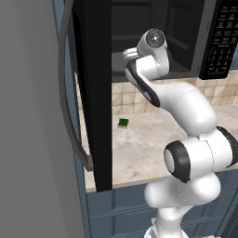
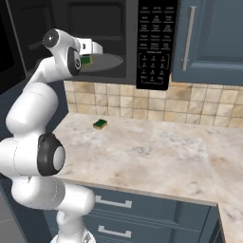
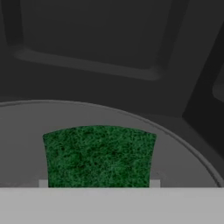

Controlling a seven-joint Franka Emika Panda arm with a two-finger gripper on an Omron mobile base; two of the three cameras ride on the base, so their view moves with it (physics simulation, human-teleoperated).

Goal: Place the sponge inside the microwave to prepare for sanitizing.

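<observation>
In the left base view the microwave [image 1: 153,37] hangs above the counter [image 1: 153,144] with its door [image 1: 95,93] swung fully open toward the camera, so the cavity is free for the arm to reach in; the white arm rises from the lower right and its wrist goes into the opening, where the end effector itself is hidden behind the wrist. A small dark green sponge [image 1: 123,123] lies alone on the counter close to the tiled back wall [image 1: 135,100], well apart from the arm; it seems to be the other sponge, not the one for this task. In the right base view the end effector [image 2: 90,54] is inside the cavity, just above the round turntable [image 2: 107,61], and a bit of green, the sponge [image 2: 86,60], shows at it, low over the plate; the keypad panel [image 2: 154,42] is to the right, and the small sponge lies on the counter below. In the hand view the sponge's green top [image 3: 99,155] stands between the two pale finger tips [image 3: 154,183], which sit against its two sides, so I judge that the end effector is closed on the sponge at a middle width. The turntable rim curves around it, so the sponge is over the plate and, I think, ready for release.
</observation>
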